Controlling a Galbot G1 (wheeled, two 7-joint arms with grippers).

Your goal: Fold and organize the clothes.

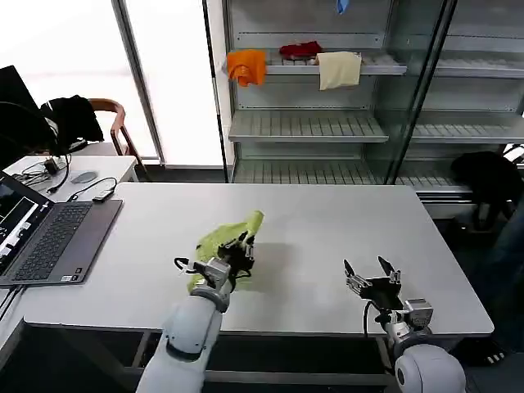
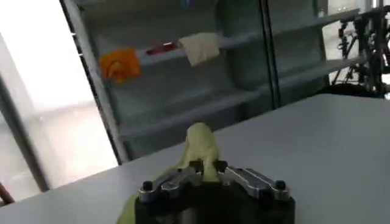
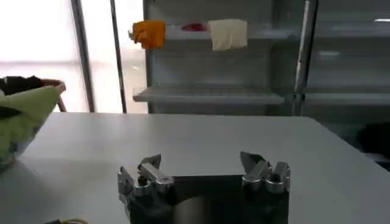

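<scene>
The lime-green T-shirt lies bunched on the white table, left of its middle, with one end raised. My left gripper is shut on a fold of the T-shirt, and the cloth stands up between the fingertips. My right gripper hovers open over the table's front right part, with nothing between its fingers. In the right wrist view the T-shirt shows off to the side, apart from that gripper.
An open laptop with cables sits on the table's left end. Behind the table a metal shelf unit holds an orange cloth, a red cloth and a cream cloth. A chair with a black garment stands back left.
</scene>
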